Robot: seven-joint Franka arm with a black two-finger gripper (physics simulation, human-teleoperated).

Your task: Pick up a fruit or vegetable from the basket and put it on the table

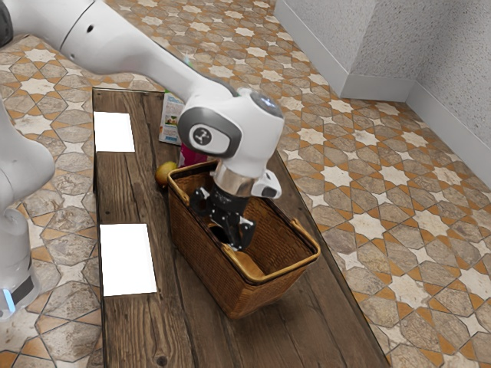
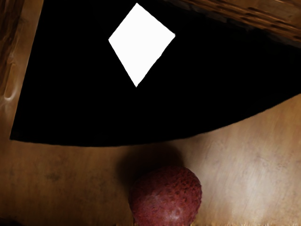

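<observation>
and here we are, our gripper (image 1: 219,227) down in the mouth of the basket (image 1: 201,253), the jaws spread apart! right under them, inside the basket, sits the red fruit (image 2: 166,197), the one our task wants, with its near side cut off by the wrist view's edge. a soft shadow lies beside it on smooth brown. next to it, a broad black shape (image 2: 84,103) hides a lot from us, and we can't tell what it is; a white diamond (image 2: 141,42) sits in the middle of that black, just as hard to name.

over to the exterior view: the arm's hand and the basket's wall cover much of the inside below the jaws. behind the jaws, past the basket's far end, a pink thing (image 1: 190,157) peeks out, mostly hidden, and a printed carton (image 1: 169,123) is partly covered by our arm (image 1: 146,57).

now the count! one basket on one table (image 1: 180,326). one red fruit below the jaws. one yellow fruit (image 1: 164,175) on the table, outside the basket and near it. one pink thing, one carton. and two white panels: the farther panel (image 1: 113,132) and the nearer panel (image 1: 127,259), both well apart from the jaws.
</observation>
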